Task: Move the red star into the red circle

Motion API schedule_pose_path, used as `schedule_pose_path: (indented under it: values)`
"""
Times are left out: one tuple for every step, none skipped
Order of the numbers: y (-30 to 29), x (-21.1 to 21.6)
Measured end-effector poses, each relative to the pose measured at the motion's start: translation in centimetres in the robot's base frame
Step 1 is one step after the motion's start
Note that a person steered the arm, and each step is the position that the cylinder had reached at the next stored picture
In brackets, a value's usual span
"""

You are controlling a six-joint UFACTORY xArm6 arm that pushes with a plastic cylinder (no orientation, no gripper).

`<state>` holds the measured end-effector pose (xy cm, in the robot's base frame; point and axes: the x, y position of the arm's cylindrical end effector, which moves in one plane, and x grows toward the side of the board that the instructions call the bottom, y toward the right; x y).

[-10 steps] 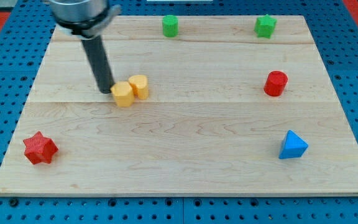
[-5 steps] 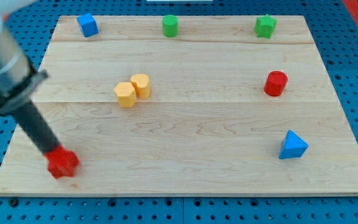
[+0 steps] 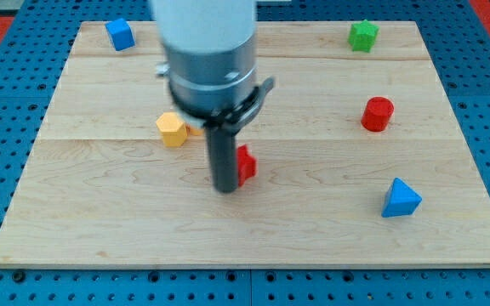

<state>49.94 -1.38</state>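
The pale wooden worktop (image 3: 313, 221) lies on a blue perforated base, and the arm's grey cylindrical body stands over its middle, ending in a straight dark rod. The arm carries no pincer, so there is no opening or grasp to report; its tip (image 3: 227, 189) rests on the worktop near the centre, touching or just beside the red plastic star (image 3: 246, 163), which sits against the rod's right side and is partly hidden by it, so its shape is only roughly readable. The red plastic cylinder, the task's circle (image 3: 378, 113), stands near the worktop's right edge, well apart from the star. A yellow plastic hexagonal block (image 3: 171, 129) sits left of the rod, close under the arm's body. A blue plastic cube (image 3: 120, 34) is at the top left corner, a green plastic star-like block (image 3: 363, 35) near the top right corner, and a blue plastic pyramid (image 3: 400, 198) toward the bottom right corner.
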Motion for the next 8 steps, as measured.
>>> schedule_pose_path:
  values:
    - [3.8, -3.9]
    - [3.7, -5.4]
    - [-2.2, -6.9]
    - [1.1, -8.7]
    - [7.8, -8.8]
    - [12.8, -8.8]
    - [9.0, -10.9]
    - [14.3, -17.3]
